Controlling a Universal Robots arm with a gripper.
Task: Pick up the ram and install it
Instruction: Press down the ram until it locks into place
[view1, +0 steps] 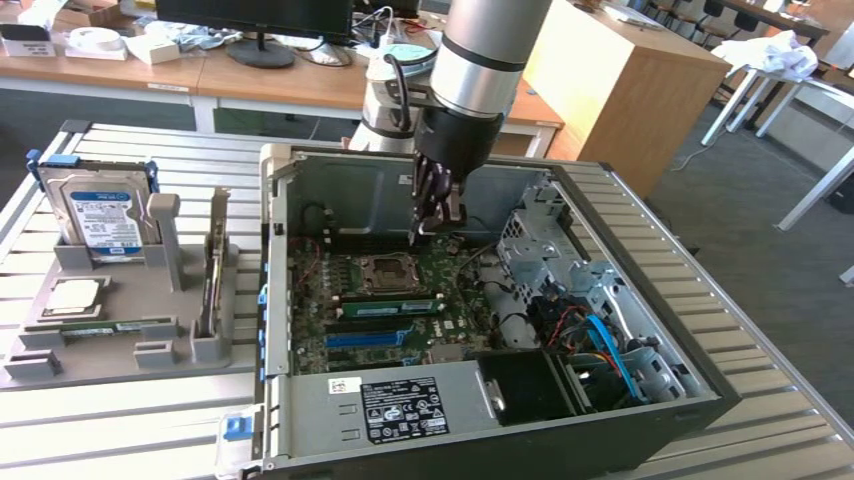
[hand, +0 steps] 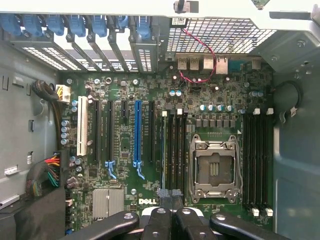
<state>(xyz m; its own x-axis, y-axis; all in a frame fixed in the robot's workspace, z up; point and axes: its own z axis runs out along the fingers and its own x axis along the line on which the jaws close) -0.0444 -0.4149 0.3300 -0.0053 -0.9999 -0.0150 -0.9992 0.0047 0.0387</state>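
A slatted metal bench carries an open Dell tower case lying on its side. Its motherboard faces up. The Universal Robots arm reaches straight down into the case. On the exterior view's left sits a grey fixture tray with a hard drive standing in it and a spare memory stick standing on edge.

The hand hangs over the board near the empty processor socket. Its fingers are clenched together, and nothing shows between them. In the wrist view the hand is at one end of the ram. I cannot tell whether it touches the stick.

The ram stands on edge in the memory slot farthest from the socket, on the side towards the blue expansion slot. It looks placed, so the step in hand appears to be seating it. Doing that well means pushing straight down on the top edge with no sideways lean. The force should be spread towards both ends so that neither end rides high, and the end latches should close fully.

The ram's long axis runs along its slot, parallel to the empty memory slots beside it. In the exterior view that is from left to right. Its contact edge points down into the board, and its narrow top edge faces up.
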